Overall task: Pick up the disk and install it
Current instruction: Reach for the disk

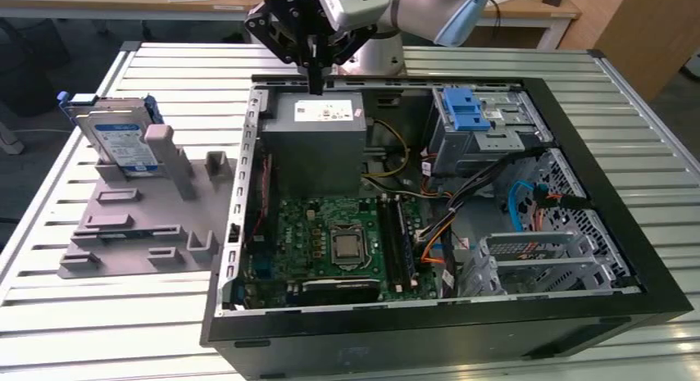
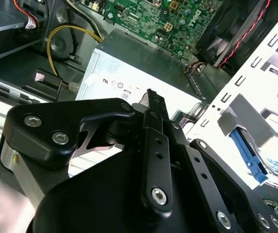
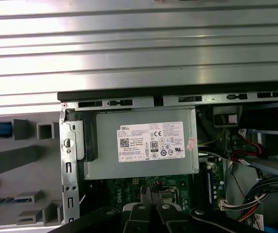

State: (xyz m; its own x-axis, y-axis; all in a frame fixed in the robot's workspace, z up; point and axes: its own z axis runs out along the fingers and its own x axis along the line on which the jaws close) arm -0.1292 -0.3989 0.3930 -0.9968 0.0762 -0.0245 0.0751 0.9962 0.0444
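— Where's the disk (image 1: pixel 118 140)?
— Upright on the grey stand (image 1: pixel 131 233), outside the case (image 1: pixel 438 336), at the exterior view's left.
— The gripper (image 1: pixel 316 88)?
— Over the power supply (image 1: pixel 311 147), jaws pressed together, holding nothing.

Diffuse light from above, bright and even, casts only short, soft shadows. In the first wrist view, the table slats (image 3: pixel 139 48) beyond the power supply (image 3: pixel 144 141) carry broad bands of glare. In the exterior view, the computer case (image 1: pixel 612 258) is dimmer inside, darkest beside the power supply. In the second wrist view, the gripper (image 2: pixel 152 97) looms dark and sharp-edged over the power supply, whose label glares white.
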